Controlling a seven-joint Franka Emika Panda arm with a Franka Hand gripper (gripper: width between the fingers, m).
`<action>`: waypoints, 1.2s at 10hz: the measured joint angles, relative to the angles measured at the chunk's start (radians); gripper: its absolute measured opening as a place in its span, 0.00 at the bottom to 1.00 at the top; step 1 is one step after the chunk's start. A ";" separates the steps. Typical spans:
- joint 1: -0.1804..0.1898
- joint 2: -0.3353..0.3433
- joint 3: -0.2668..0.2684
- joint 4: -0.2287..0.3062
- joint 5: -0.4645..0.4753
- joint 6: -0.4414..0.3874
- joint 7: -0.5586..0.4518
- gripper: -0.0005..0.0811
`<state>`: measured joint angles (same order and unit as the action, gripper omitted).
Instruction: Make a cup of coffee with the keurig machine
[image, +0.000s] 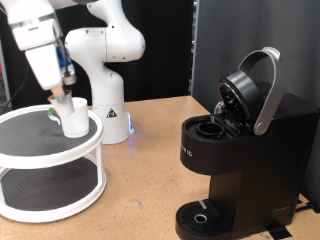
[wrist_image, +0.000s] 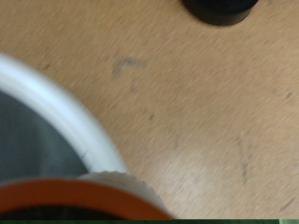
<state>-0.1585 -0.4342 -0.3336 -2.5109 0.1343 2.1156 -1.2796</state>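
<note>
Currently gripper (image: 63, 97) low over cup (image: 72, 118), fingers closed on a coffee pod, holding it. Cup stands on top tier of white two-tier rack (image: 40, 175), exterior view's left; contents not visible. Risk: held pod knocks cup off tier. Keurig machine (image: 240, 150) well apart, exterior view's right, lid raised, pod chamber exposed, drip tray bare.

Even indoor light; wrist cam blurry
</note>
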 joint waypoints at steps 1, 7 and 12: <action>0.011 0.000 0.022 0.016 0.018 -0.010 0.044 0.55; 0.049 0.001 0.072 0.020 0.117 0.008 0.115 0.55; 0.087 0.002 0.154 0.045 0.164 0.032 0.236 0.55</action>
<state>-0.0711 -0.4326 -0.1797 -2.4654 0.2984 2.1477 -1.0439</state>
